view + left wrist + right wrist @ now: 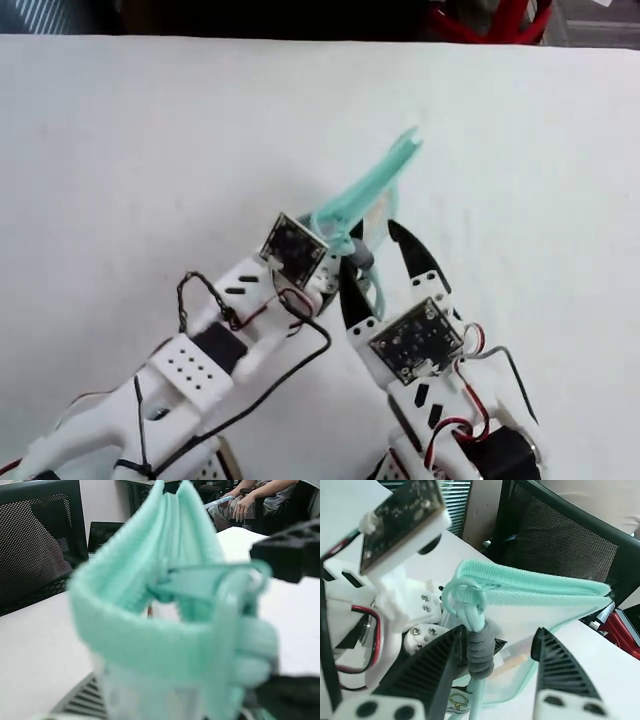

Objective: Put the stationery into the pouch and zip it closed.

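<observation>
The mint-green pouch point(365, 190) hangs tilted above the middle of the white table point(150, 150). My left gripper point(335, 250) is shut on its near end, so the pouch point(165, 605) sits very close in the left wrist view. My right gripper point(501, 632) is open. Its black fingers point(440, 670) stand on either side of the grey-wrapped pull point(480, 650) with the mint loop point(465, 597), not closed on it. The zip edge point(535, 582) runs along the pouch's top. Something pale orange point(512, 662) shows through the clear side.
Both arms come in from the table's near edge and crowd together at the pouch. Bare table lies to the left, right and back. A black mesh chair point(560, 535) stands beyond the table, and red parts point(490, 20) lie past the back right edge.
</observation>
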Tool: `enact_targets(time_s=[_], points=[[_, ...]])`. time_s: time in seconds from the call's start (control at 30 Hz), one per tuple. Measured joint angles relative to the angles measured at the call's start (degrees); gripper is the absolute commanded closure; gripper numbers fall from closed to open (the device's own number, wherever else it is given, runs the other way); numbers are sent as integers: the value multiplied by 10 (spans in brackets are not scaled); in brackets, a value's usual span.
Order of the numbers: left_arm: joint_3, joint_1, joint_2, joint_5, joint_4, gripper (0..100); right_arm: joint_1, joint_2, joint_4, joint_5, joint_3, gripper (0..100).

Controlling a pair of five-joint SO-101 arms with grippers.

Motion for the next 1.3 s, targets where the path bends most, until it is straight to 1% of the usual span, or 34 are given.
enact_targets(time_s=[0.23, 0.37, 0.57, 0.77, 0.87, 1.0, 1.13, 1.23, 1.3], points=[[8, 0, -8, 0, -1, 958, 0, 17, -25, 4, 18, 789], [8, 0, -8, 0, -1, 954, 4, 46, -33, 8, 15, 864], [9, 0, -9, 0, -1, 954, -11, 80, -43, 48, 1, 982], [9, 0, -9, 0, -1, 954, -11, 81, -40, 66, -5, 979], [9, 0, -9, 0, -1, 954, -16, 84, 3, 72, -45, 979], [9, 0, -9, 0, -1, 951, -49, 93, 95, 73, -141, 979], [9, 1, -9, 0, -1, 893, -84, 89, 189, 75, -212, 979], [10, 4, -9, 0, -1, 896, -132, 91, 247, 74, -255, 979], [9, 0, -9, 0, -1, 918, -183, 91, 280, 76, -271, 979]])
